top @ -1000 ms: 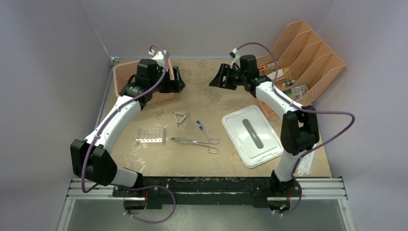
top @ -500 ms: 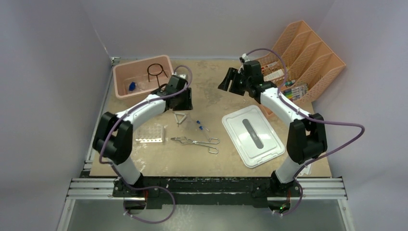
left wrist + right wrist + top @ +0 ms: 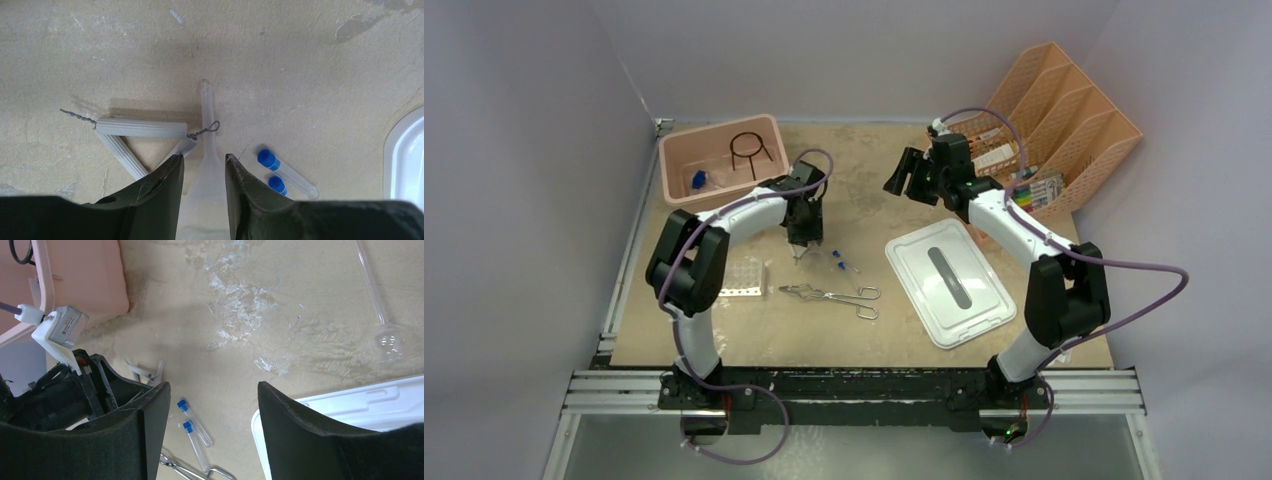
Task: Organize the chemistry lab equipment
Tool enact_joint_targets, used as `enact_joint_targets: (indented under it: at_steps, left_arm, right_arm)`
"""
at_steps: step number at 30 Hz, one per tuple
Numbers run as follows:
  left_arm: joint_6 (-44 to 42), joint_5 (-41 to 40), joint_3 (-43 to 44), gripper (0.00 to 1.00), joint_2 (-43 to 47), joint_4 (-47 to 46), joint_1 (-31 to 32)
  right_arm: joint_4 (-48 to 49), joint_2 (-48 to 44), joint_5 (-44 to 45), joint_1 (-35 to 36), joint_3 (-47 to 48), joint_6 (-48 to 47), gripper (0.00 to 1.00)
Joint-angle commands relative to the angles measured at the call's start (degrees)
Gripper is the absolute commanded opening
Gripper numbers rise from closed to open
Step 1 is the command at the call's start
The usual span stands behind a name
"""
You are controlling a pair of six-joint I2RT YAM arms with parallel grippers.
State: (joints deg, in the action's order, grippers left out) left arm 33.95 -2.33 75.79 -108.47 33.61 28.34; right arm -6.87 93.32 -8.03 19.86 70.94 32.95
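My left gripper (image 3: 804, 245) is down at the table's middle. Its jaws (image 3: 202, 159) are part open around the cone of a clear plastic funnel (image 3: 207, 110) whose stem points away from me. A white clay triangle with twisted wire ends (image 3: 140, 129) lies just left of the funnel. Two blue-capped vials (image 3: 287, 175) lie to its right. Silver tongs (image 3: 829, 295) and a clear tube rack (image 3: 739, 278) lie nearer the bases. A long-necked glass flask (image 3: 387, 340) lies on the table. My right gripper (image 3: 906, 178) hovers open and empty at the back.
A pink bin (image 3: 686, 180) at the back left holds the black ring stand (image 3: 750, 150) and a small blue item (image 3: 698, 180). A white lid (image 3: 947, 280) lies right of centre. An orange file rack (image 3: 1064, 110) with pens stands at the back right.
The left arm has swung from the pink bin down to the funnel, and its jaws have narrowed around it. The right gripper has drifted slightly right, still open.
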Motion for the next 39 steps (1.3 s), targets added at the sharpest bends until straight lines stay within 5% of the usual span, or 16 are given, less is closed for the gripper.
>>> enact_joint_targets:
  at_steps: [1,8,28,33,39]
  left_arm:
    - [1.3,1.2,3.1,0.35,-1.1,2.3,0.6]
    - [-0.1,-1.4,6.5,0.44,0.6,4.8,2.1]
    - [3.4,-0.8,9.2,0.33,-6.8,7.7,3.3]
    - [3.6,-2.8,11.4,0.28,-9.4,8.5,3.4]
    - [3.2,-3.4,12.7,0.1,-10.0,8.8,3.4]
  right_arm:
    - [1.8,-3.1,1.1,0.1,-0.2,-1.0,0.66]
    - [2.0,-2.8,0.2,0.2,-0.2,-1.4,0.66]
    - [0.5,-5.6,-0.3,0.1,-2.4,-3.6,0.66]
    - [0.6,-6.1,-0.1,0.1,-2.6,-4.0,0.66]
    - [0.6,-6.7,0.7,0.2,-2.7,-4.7,0.66]
